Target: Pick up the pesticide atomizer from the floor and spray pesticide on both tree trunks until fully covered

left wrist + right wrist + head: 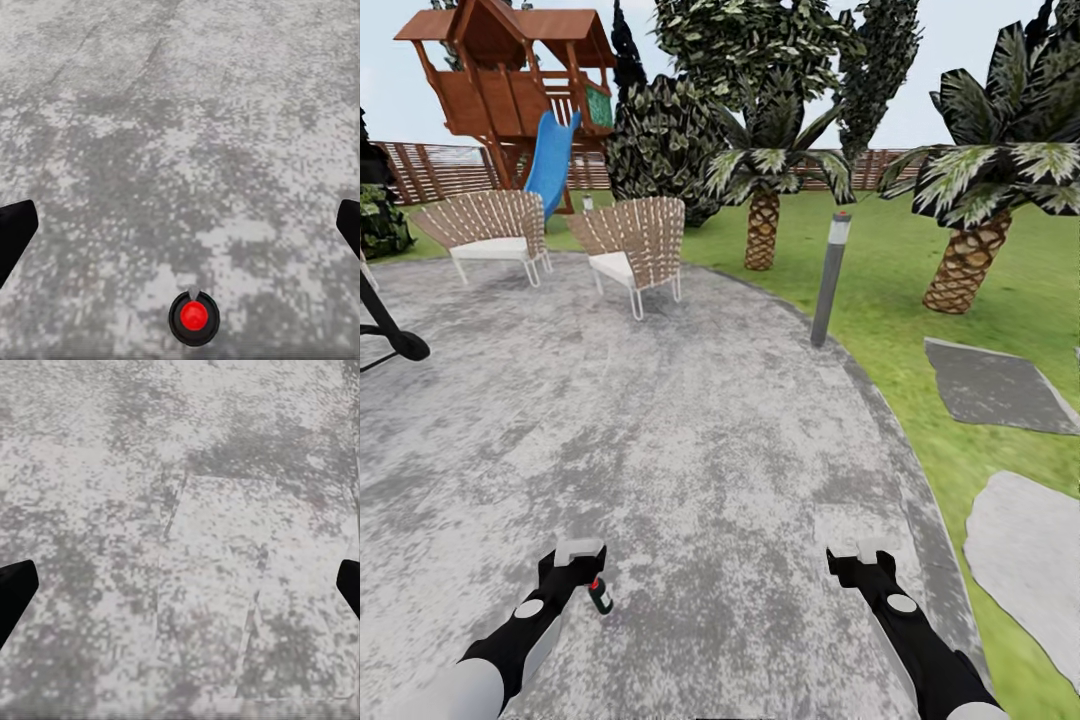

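Observation:
The pesticide atomizer (600,595) is a small dark bottle with a red top, standing on the grey paved patio (690,440) of the garden. It stands just right of my left gripper (578,553). The left wrist view looks down on the atomizer (194,318), with the left gripper (180,232) open and its black fingertips (13,229) wide apart above the paving. My right gripper (865,552) hovers over bare paving to the right, and the right gripper (180,592) is open and holds nothing. The trees to spray and their trunks are in view on the lawn.
Two wicker chairs (635,245) stand at the patio's far side, with a grey lamp post (830,280) at its right edge. On the lawn (900,270) are short palms (965,260), stepping stones (1000,385), a playhouse with a blue slide (550,160) and the slat fence (435,170).

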You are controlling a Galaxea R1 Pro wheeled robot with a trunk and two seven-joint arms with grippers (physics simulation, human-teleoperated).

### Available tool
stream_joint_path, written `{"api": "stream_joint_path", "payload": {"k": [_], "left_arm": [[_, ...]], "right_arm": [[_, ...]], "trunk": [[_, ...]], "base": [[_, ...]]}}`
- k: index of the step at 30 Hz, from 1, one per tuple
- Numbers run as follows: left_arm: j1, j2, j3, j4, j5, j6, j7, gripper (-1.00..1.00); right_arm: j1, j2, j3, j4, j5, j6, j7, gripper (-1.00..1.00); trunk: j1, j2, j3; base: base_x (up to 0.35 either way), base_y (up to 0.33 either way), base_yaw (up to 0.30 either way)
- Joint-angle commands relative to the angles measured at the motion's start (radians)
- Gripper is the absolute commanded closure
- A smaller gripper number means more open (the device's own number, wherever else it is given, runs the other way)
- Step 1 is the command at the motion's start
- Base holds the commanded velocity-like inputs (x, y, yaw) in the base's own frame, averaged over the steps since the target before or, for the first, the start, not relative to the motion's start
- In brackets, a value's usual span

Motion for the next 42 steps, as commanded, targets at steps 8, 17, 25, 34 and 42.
{"api": "stream_joint_path", "payload": {"k": [8,17,25,34,42], "left_arm": [[0.000,0.000,0.000,0.001,0.009,-0.004,-0.001,-1.00],[0.002,0.000,0.000,0.002,0.010,-0.009,0.000,-1.00],[0.020,0.000,0.005,-0.001,0.013,-0.044,0.002,-1.00],[0.021,0.000,0.007,-0.001,0.012,-0.045,0.002,-1.00],[0.021,0.000,0.007,-0.001,0.012,-0.045,0.001,-1.00]], "right_arm": [[0.000,0.000,0.000,-0.002,0.006,0.005,-0.002,-1.00],[0.000,0.000,0.000,-0.003,0.006,0.005,-0.002,-1.00],[0.001,0.000,0.000,-0.002,0.006,0.005,-0.002,-1.00],[0.000,0.000,0.000,-0.001,0.006,0.005,-0.002,-1.00],[0.000,0.000,0.000,-0.001,0.006,0.005,-0.002,-1.00]], "trunk": [[0.003,-0.002,-0.036],[0.007,-0.004,-0.075],[0.011,-0.006,-0.118],[0.015,-0.008,-0.167],[0.019,-0.010,-0.210]], "base": [[0.000,0.000,-0.068],[0.000,0.000,-0.003],[0.000,0.000,0.000],[0.000,0.000,0.000],[0.000,0.000,0.000]]}}
